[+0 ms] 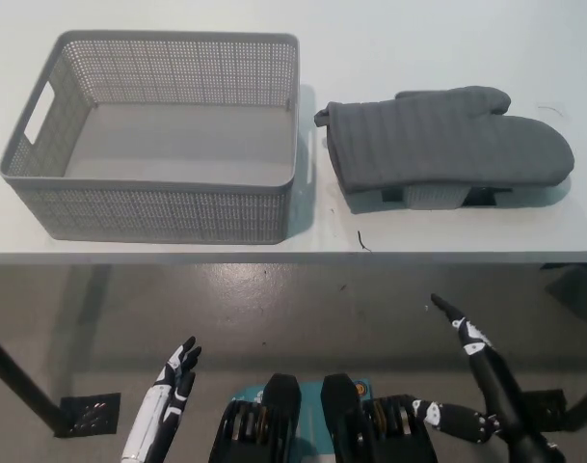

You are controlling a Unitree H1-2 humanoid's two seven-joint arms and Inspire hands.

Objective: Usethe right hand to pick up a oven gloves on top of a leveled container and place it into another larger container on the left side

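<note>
A grey oven glove (pixel 447 140) lies flat on a small low container (pixel 436 196), which it mostly hides, at the table's right. To its left stands a larger grey perforated basket (pixel 274 207) with nothing visible inside. My black right hand (pixel 471 371) is below the table's front edge at the lower right, fingers apart, holding nothing. My white left hand (pixel 173 386) rests at the lower left, also below the table edge, fingers apart.
The white table (pixel 418 39) ends at a front edge (pixel 293 257) across the picture's middle. Below it is a grey floor with a dark table leg (pixel 23 391) at the lower left.
</note>
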